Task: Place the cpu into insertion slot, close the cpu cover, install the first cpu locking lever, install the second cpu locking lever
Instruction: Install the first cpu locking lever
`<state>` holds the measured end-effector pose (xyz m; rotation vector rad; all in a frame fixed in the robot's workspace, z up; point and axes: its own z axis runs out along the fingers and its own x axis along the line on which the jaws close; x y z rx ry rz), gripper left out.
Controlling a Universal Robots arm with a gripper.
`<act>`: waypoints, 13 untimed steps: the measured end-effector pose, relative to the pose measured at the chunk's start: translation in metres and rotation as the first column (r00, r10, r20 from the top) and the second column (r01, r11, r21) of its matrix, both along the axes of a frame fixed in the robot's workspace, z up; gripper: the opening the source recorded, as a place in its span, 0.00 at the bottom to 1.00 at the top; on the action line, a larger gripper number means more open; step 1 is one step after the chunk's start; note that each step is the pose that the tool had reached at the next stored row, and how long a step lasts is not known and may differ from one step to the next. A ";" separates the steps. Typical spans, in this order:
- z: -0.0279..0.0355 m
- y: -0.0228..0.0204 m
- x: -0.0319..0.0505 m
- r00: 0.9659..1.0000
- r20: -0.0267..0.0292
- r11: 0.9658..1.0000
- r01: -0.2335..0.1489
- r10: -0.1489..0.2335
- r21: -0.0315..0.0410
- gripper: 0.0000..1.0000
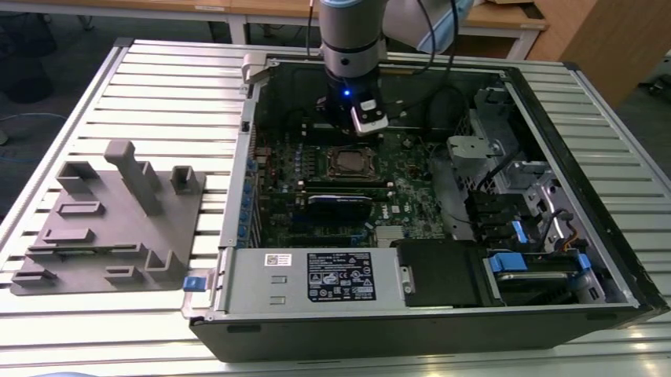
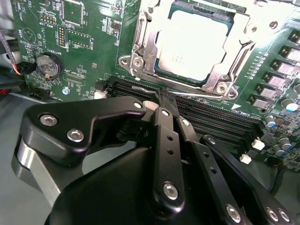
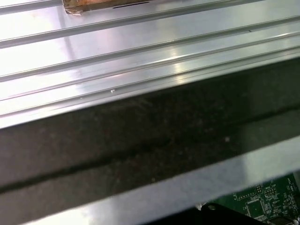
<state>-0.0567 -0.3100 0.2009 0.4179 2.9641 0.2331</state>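
Note:
The cpu (image 2: 194, 44), a dull silver square, lies in the insertion slot (image 1: 351, 162) on the green board. The cpu cover (image 2: 144, 44), a silvery frame with a window, is down flat around the chip. A thin silvery locking lever (image 2: 201, 96) runs along the socket's near edge. My gripper (image 2: 164, 93) has its black fingers (image 2: 164, 126) drawn together, with the tips right at that lever wire; nothing shows between them. In the exterior view the gripper (image 1: 362, 126) hangs inside the open case, just behind the socket.
The black case walls (image 1: 545, 133) ring the board. A power supply (image 1: 325, 275) and drive cage (image 1: 524, 236) fill the front and the exterior view's right. Long black memory slots (image 2: 220, 117) lie beside the socket. A grey fixture (image 1: 110, 220) stands on the slatted table (image 3: 140, 61).

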 end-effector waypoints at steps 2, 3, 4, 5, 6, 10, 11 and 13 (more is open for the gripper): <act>-0.0003 0.0001 -0.0006 1.000 0.001 1.000 0.000 0.000 0.000 0.11; -0.0004 0.0001 -0.0007 1.000 0.002 1.000 0.000 0.000 0.000 0.11; -0.0006 0.0003 -0.0008 1.000 0.002 1.000 0.000 0.000 0.000 0.11; -0.0008 0.0005 -0.0010 1.000 0.002 1.000 0.000 0.000 0.000 0.11; -0.0010 0.0006 -0.0011 1.000 0.003 1.000 0.000 0.000 0.000 0.11; -0.0019 0.0012 -0.0018 1.000 0.006 1.000 0.000 0.000 0.000 0.11; -0.0020 0.0012 -0.0020 1.000 0.007 1.000 0.000 0.000 0.000 0.11; -0.0023 0.0014 -0.0027 1.000 0.009 1.000 0.000 0.000 0.000 0.11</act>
